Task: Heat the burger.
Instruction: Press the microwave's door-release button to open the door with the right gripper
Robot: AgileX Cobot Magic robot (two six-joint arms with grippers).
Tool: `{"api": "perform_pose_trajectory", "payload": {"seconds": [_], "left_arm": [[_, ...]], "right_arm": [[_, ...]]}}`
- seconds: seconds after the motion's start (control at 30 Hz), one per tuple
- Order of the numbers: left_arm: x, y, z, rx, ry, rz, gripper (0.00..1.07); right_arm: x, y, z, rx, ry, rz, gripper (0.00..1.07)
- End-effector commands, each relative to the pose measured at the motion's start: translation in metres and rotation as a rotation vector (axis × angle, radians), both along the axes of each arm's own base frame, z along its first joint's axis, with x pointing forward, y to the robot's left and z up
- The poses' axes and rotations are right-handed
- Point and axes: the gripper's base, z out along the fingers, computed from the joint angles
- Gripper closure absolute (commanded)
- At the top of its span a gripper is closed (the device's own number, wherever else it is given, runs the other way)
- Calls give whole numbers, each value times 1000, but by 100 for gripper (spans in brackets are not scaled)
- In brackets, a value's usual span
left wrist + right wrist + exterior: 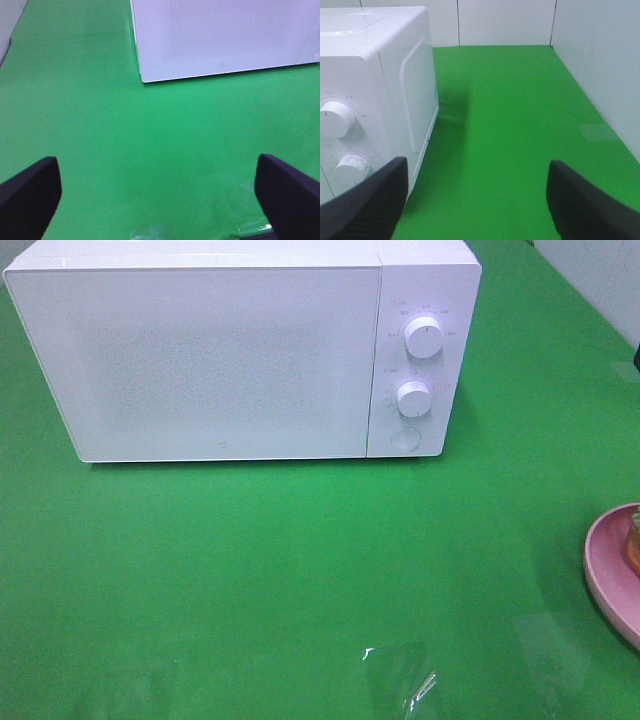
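The left gripper (156,167) hangs wide open and empty over the green table (300,560), facing a shut white microwave (220,350). The right gripper (477,170) gapes empty too. At far right the burger (634,548), a cropped orange-and-green sliver, sits on a pink plate (603,565).

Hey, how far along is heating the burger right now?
Nothing looks done yet: the microwave door is shut, and the burger sits on the pink plate at the view's right edge. Nothing in hand: left fingers and right fingers are open and empty. Left: open door, load burger, close, start.
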Motion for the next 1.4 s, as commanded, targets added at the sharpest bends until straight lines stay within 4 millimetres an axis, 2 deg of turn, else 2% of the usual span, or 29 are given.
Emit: {"api": "perform_pose_trajectory", "payload": {"seconds": [0.03,0.07,0.13,0.37,0.53,0.6,0.67,0.9,1.4], "left_arm": [[0,-1,0,-5,-15,2,9],[0,-1,0,-5,-15,2,9],[0,-1,0,-5,-15,2,9],[0,-1,0,-5,-15,2,9],[0,-1,0,-5,-15,2,9],[0,-1,0,-5,-15,2,9],[0,-1,0,-5,-15,2,9],[0,-1,0,-5,-15,2,9],[0,-1,0,-5,-15,2,9]], "right_arm": [[7,8,-2,-49,-38,29,35],[7,8,-2,-49,-38,29,35],[14,25,-13,-118,-26,69,35],[24,44,-32,-172,-16,30,35],[24,53,-37,-167,-24,23,35],[23,60,-38,-160,-40,25,35],[20,76,-44,-155,-52,54,35],[15,98,-53,-158,-66,104,35],[39,122,-70,-94,-43,86,35]]}}
